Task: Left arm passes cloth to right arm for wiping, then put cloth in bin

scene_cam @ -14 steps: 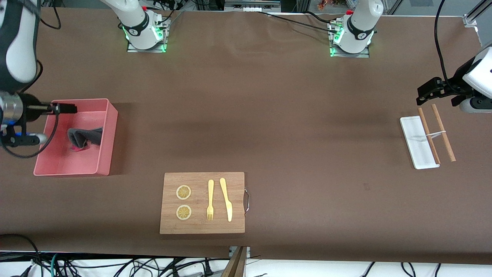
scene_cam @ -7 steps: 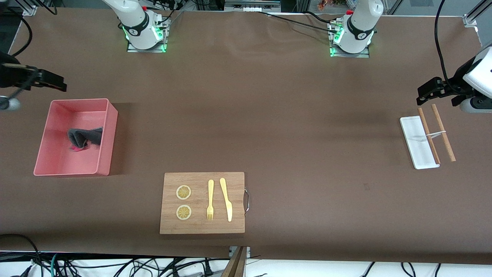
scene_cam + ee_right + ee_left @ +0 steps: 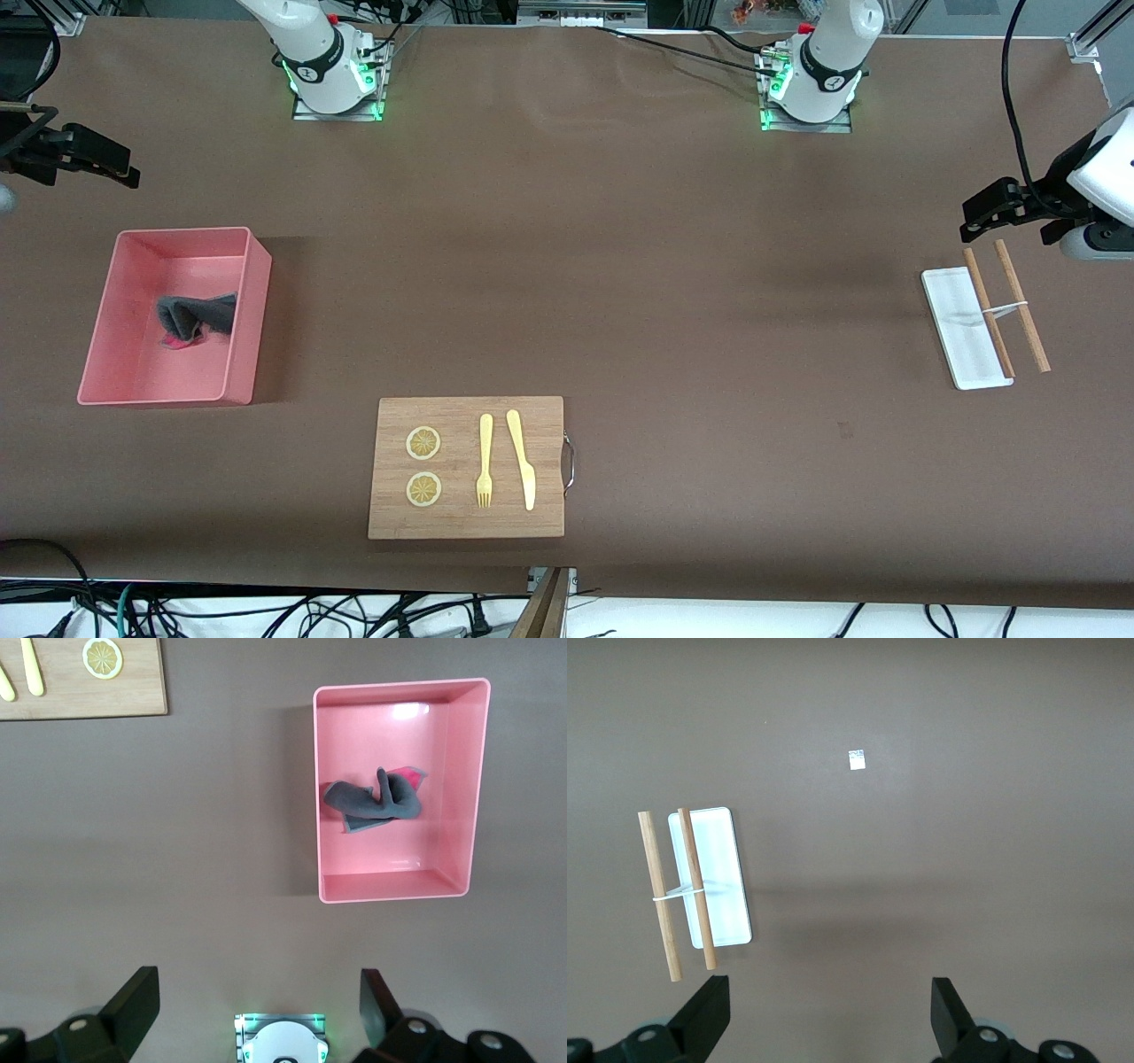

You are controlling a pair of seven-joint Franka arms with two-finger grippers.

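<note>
The dark grey cloth (image 3: 197,315) lies crumpled in the pink bin (image 3: 257,301) at the right arm's end of the table. Something pink shows under it. The right wrist view also shows the cloth (image 3: 372,804) in the bin (image 3: 403,888). My right gripper (image 3: 120,168) is open and empty, up in the air over the table edge beside the bin; its own view (image 3: 257,988) shows the jaws wide apart. My left gripper (image 3: 974,221) is open and empty and waits over the table beside the white tray; its own view (image 3: 828,992) shows the jaws wide apart.
A wooden board (image 3: 465,523) with two lemon slices, a yellow fork (image 3: 485,461) and a knife (image 3: 523,461) lies near the front camera. A white tray (image 3: 952,341) with two wooden sticks (image 3: 1023,306) lies at the left arm's end. The arm bases (image 3: 332,75) stand along the table's top edge.
My right gripper has lifted away from over the bin and drawn back to the table's edge. The cloth stays in the bin. The left arm has not moved.
</note>
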